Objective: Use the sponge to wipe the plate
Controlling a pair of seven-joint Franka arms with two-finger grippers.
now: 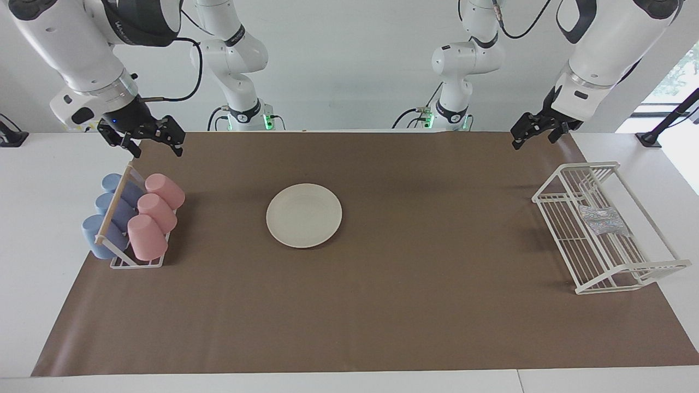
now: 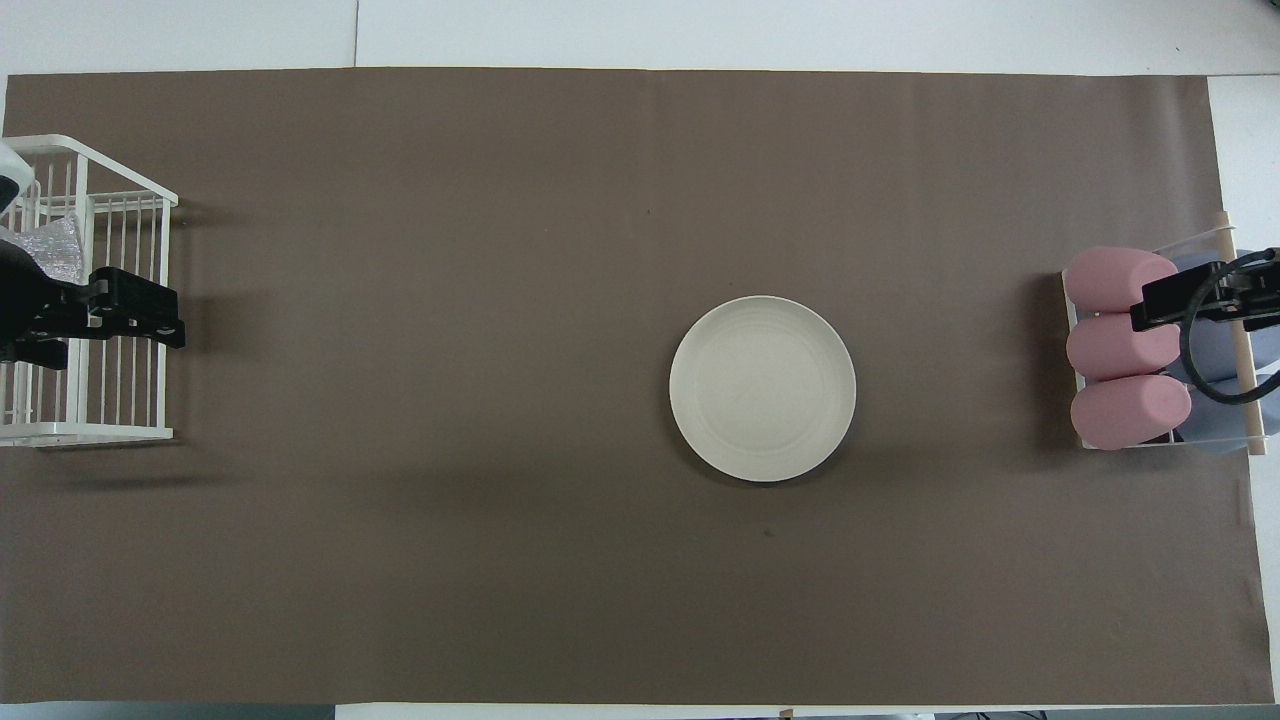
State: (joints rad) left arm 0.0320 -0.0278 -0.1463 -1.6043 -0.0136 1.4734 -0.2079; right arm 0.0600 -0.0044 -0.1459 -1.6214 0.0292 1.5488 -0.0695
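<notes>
Lying flat on the brown mat [image 1: 349,305], the round cream-white plate [image 1: 304,215] sits well apart from both grippers. A silvery, wrinkled sponge [image 1: 602,220] rests in the white wire rack [image 1: 628,281], under the raised, open left gripper [image 1: 538,131]. Open too, the right gripper [image 1: 147,139] hangs over the cup rack [image 1: 136,262].

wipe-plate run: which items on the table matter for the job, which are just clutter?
Job:
- plate, on the brown mat
- sponge, in the white wire rack at the left arm's end
- left claw, up by that rack, holding nothing

Clutter:
- pink cups and blue cups in the cup holder
- right claw, waiting above the cups
</notes>
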